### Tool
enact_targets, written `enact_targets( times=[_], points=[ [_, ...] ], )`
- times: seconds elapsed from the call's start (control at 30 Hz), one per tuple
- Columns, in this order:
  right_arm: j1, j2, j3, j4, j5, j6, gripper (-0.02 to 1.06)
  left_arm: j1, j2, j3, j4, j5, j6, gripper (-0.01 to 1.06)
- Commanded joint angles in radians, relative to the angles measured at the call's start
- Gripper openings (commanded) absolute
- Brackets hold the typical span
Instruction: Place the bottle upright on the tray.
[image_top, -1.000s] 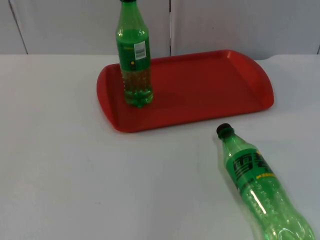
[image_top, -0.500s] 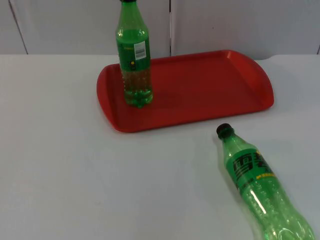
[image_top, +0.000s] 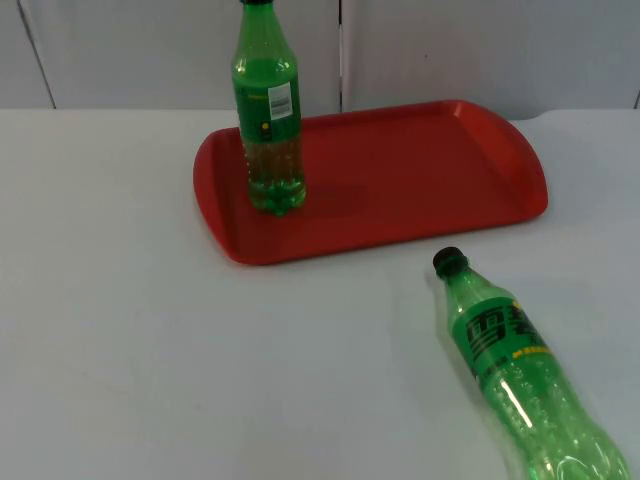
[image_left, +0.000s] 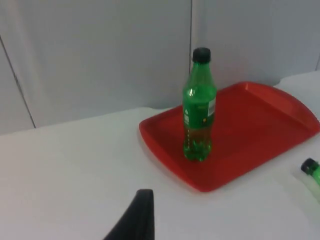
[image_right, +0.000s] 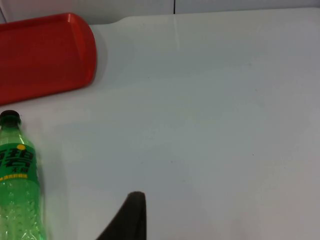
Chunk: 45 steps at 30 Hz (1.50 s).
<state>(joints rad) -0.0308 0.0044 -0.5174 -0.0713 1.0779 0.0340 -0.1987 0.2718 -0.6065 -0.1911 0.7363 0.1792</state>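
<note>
a: starting at the left of the top view, what sits there?

b: a red tray (image_top: 420, 190) fills the upper middle of the frame, and a green bottle (image_top: 268, 120) already stands upright on its left part. the left gripper (image_left: 140, 215) hangs back over the bench (image_top: 120, 350), facing that tray from well apart; whether its jaws are parted or closed cannot be told.

a: and the thing that has yet to go on the tray?

b: a second bottle (image_top: 515, 365) lies on its side in the lower right of the frame, off the tray. its black cap (image_top: 447, 262) points up-left toward the tray's near edge, close to it but not touching, and its long axis runs diagonally down to the right.

a: which arm is nearer?

b: the right gripper (image_right: 131, 217), by the look of it. the lying bottle shows just beside its fingertip in the right wrist view, off to one side. its jaws' state cannot be told either.

a: anything in the way?

b: nothing lies between. the tray's right part is bare, so the standing bottle should be clear of the set-down.
</note>
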Motion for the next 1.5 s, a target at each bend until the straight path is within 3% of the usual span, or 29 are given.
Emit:
enact_targets(
  times=[0.0,0.2,0.67,0.97,1.23,1.47],
  points=[
    [-0.006,-0.004,0.002,0.002,0.0,-0.005,1.05,0.0,-0.017,0.005,-0.011,0.039,-0.004,1.05],
    [-0.006,-0.004,0.002,0.002,0.0,-0.005,1.05,0.0,-0.085,0.005,0.007,0.152,-0.004,1.05],
    [-0.006,-0.004,0.002,0.002,0.0,-0.005,1.05,0.0,-0.219,0.005,0.108,0.3,-0.062,1.05],
    [-0.006,-0.004,0.002,0.002,0.0,-0.005,1.05,0.0,-0.272,0.009,0.132,0.346,-0.099,1.05],
    [-0.006,-0.004,0.002,0.002,0.0,-0.005,1.05,0.0,-0.272,0.115,0.141,0.34,-0.102,1.05],
    [-0.005,-0.004,0.002,0.004,0.0,-0.005,1.05,0.0,-0.272,0.111,0.158,0.34,-0.115,1.05]
  ],
)
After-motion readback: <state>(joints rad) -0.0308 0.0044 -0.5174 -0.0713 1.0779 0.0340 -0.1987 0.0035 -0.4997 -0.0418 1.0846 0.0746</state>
